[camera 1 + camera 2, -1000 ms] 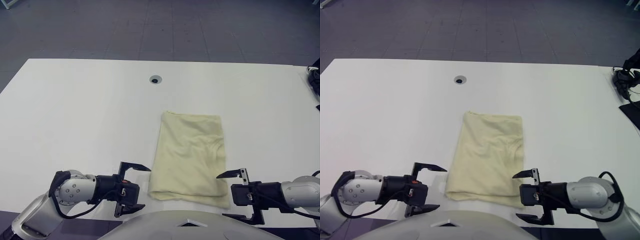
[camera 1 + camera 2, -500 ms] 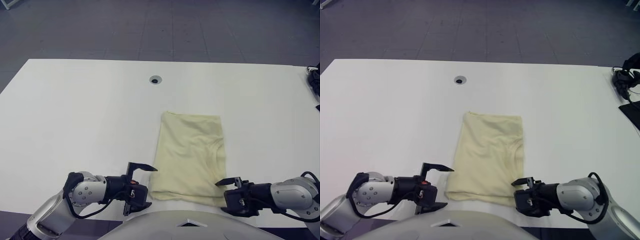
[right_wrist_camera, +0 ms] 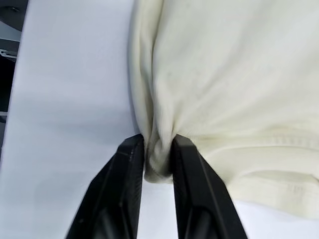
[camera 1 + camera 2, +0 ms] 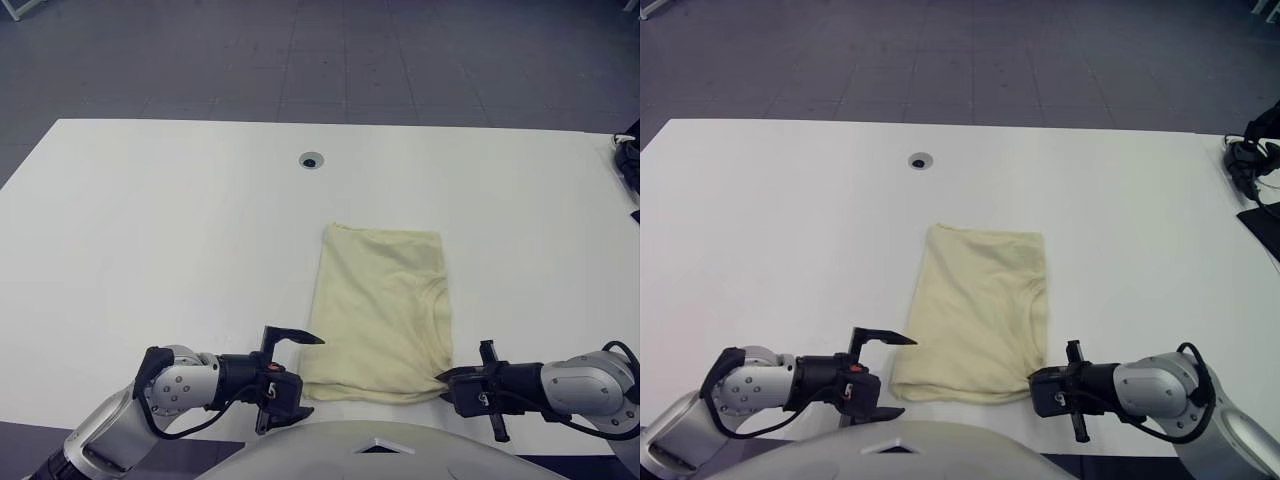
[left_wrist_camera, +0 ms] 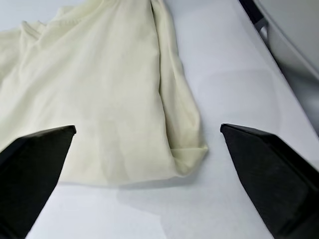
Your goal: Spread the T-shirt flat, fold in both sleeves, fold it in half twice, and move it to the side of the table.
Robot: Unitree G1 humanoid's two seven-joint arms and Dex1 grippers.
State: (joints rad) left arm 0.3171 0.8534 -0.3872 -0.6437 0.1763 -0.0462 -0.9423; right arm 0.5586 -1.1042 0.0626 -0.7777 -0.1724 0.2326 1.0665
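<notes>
Pale yellow T-shirt point(image 4: 380, 310) lies folded to a narrow rectangle on the tabletop point(image 4: 150, 220). Its near right corner is pinched by the right gripper point(image 3: 158, 149). The left gripper point(image 4: 305, 375) is spread just beside the near left corner. Judged step: half-fold. The left corner is to be clamped next.

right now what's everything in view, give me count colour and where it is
T-shirt: one, pale yellow, folded into a rectangle, lying towards the near edge of the table
table: one, white, under everything
cable hole: one, dark and round, in the tabletop beyond the T-shirt
cables: a dark bundle, at the table's far right edge
floor: grey tiles, beyond the table
left gripper: one, black fingers, open, at the T-shirt's near left corner
right gripper: one, black fingers, shut on the T-shirt's near right corner
</notes>
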